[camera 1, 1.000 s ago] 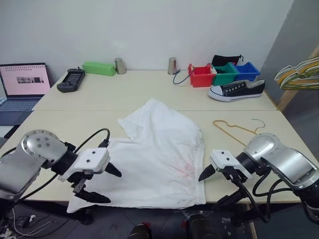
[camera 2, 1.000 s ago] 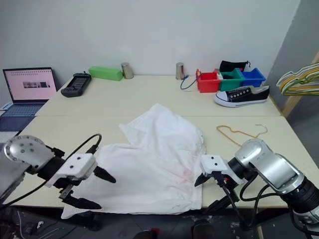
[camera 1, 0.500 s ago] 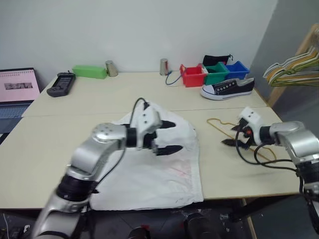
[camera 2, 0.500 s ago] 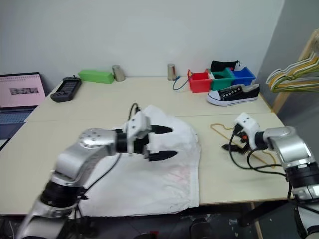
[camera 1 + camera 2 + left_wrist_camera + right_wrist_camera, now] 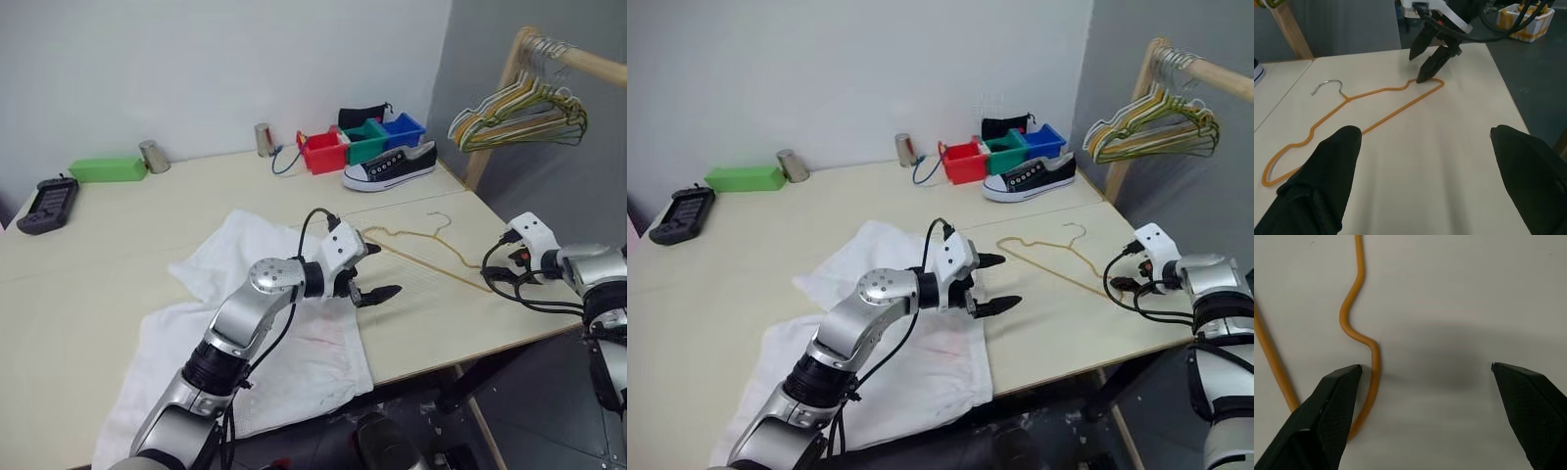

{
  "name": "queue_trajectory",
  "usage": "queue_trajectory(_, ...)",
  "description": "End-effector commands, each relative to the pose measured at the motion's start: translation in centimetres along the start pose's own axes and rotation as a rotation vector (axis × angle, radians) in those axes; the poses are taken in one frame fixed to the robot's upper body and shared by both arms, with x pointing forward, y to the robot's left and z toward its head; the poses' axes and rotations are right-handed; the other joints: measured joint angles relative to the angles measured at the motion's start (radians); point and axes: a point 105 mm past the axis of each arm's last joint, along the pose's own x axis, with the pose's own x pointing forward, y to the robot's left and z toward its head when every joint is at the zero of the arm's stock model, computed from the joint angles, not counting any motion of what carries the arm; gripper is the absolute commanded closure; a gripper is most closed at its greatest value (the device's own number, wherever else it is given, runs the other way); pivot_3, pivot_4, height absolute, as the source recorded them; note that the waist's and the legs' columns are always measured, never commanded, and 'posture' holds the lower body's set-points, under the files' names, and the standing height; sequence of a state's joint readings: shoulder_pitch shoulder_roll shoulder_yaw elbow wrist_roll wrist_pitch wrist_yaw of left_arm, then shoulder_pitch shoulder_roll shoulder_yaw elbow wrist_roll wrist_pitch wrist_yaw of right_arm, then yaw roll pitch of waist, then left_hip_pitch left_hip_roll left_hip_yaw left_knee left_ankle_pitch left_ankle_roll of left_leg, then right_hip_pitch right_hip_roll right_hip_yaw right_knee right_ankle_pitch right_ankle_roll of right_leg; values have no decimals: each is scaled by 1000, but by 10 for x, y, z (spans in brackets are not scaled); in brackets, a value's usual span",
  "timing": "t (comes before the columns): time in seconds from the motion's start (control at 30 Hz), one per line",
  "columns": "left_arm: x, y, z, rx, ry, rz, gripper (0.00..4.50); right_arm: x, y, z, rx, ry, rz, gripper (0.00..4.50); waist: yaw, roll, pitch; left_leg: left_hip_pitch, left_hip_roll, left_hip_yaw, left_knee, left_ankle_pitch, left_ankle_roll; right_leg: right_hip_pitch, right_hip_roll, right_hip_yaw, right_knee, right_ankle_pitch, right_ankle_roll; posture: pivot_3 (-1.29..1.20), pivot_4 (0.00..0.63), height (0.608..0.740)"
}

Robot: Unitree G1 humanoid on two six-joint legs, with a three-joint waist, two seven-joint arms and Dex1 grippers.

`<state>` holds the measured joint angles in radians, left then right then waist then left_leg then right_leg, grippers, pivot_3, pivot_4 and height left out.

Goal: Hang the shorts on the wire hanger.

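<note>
The white wrinkled shorts (image 5: pixel 206 323) lie spread on the near left of the table, with a faint pink stain near their right edge. The thin tan wire hanger (image 5: pixel 423 249) lies flat on the table to their right, hook pointing away. My left gripper (image 5: pixel 380 270) hovers open just past the shorts' right edge, pointing at the hanger (image 5: pixel 1376 107), holding nothing. My right gripper (image 5: pixel 1425 366) is open and tilted down over the hanger's near right end (image 5: pixel 1359 333); one fingertip (image 5: pixel 1422 78) is close to the wire.
A black-and-white shoe (image 5: pixel 390 166) and red, green and blue bins (image 5: pixel 361 143) sit at the table's far right. A green box (image 5: pixel 108 168), two metal cups and a black device (image 5: pixel 47 192) line the far edge. A wooden rack with hangers (image 5: pixel 519 108) stands to the right.
The camera has swung right. My left gripper reached across the shorts toward the hanger. My right gripper moved out to the hanger's right end and tipped down. Both stayed open.
</note>
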<state>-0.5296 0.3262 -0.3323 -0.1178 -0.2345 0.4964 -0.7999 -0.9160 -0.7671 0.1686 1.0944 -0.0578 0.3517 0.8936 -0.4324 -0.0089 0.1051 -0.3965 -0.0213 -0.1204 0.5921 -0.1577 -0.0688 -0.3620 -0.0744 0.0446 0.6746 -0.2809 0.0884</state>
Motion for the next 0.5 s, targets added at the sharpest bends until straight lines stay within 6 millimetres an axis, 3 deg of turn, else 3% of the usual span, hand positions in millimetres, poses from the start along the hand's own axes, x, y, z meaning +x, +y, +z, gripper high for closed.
queue_trajectory(0.03, -8, 3, 11, 34, -26, 23, 23, 0, 0, 12, -8, -28, 1, 0, 1, 0, 0, 1, 0, 0, 0, 0, 0, 2, 0, 0, -1, 0, 0, -313, 1, 740)
queue_trajectory(0.2, -11, 5, 10, 30, -20, 36, 23, 8, 14, 11, 1, -10, 87, 0, 4, 0, -2, 6, -1, -3, 0, -1, 0, 12, 0, -3, -8, 0, 1, -304, 5, 740)
queue_trajectory(0.3, -12, 5, 9, 30, -15, 33, 0, 10, 20, 10, 2, 0, 126, 479, 4, 0, -2, 6, -1, -4, 0, -1, 1, 14, 0, -4, -12, 0, 2, -301, 6, 740)
queue_trajectory(0.5, -12, 7, 11, 35, -12, 41, 0, 10, 19, -4, 3, 42, 128, 2001, 14, 0, -5, 7, -1, -4, 0, -1, 1, 15, -1, -4, -12, 1, 2, -298, 9, 740)
